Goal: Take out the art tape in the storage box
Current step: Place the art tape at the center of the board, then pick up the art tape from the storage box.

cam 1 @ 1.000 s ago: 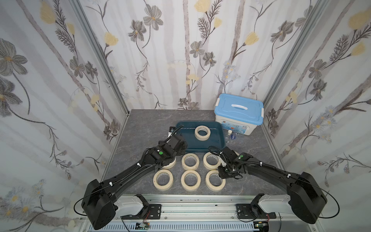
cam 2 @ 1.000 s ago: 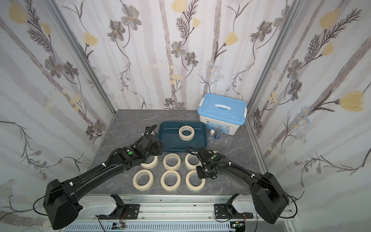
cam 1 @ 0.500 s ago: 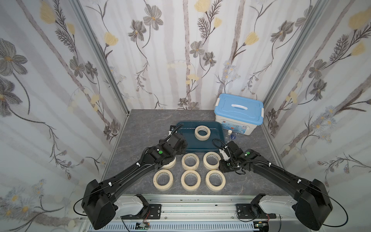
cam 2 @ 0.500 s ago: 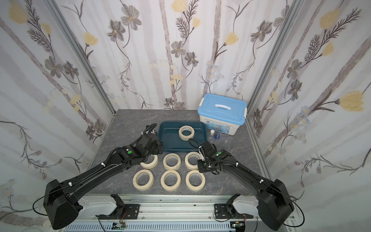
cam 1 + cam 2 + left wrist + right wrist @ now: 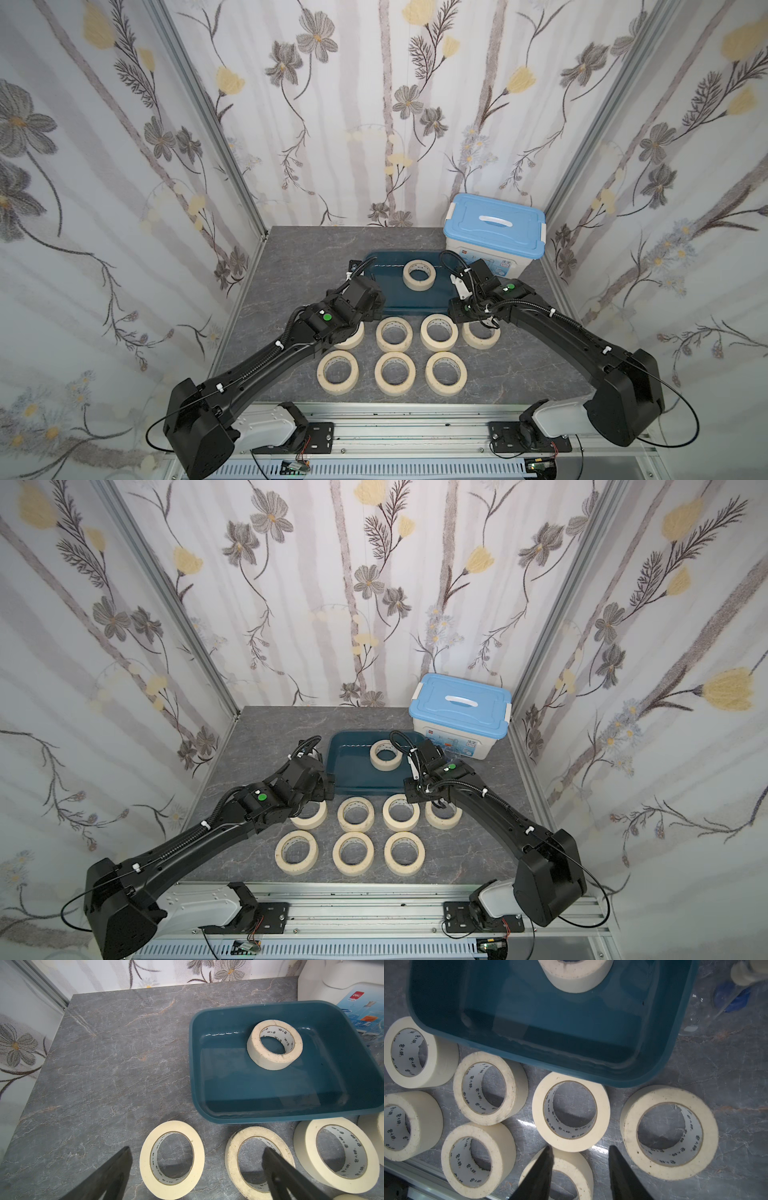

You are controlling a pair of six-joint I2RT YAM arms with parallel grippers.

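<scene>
One art tape (image 5: 419, 274) roll lies flat in the storage box (image 5: 399, 299); seven more rolls (image 5: 394, 336) lie in two rows on the counter (image 5: 299, 266), just in front of it. Your left hand (image 5: 196, 1148) gapes wide, gripping nothing, over that group. Your right hand (image 5: 579, 1147) has its jaws partly apart, gripping nothing, by the box's near corner

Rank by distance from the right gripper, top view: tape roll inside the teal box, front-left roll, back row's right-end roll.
1. Right-end roll, at the right gripper.
2. Boxed roll, farther back and leftward.
3. Front-left roll, opposite corner of the group.
</scene>
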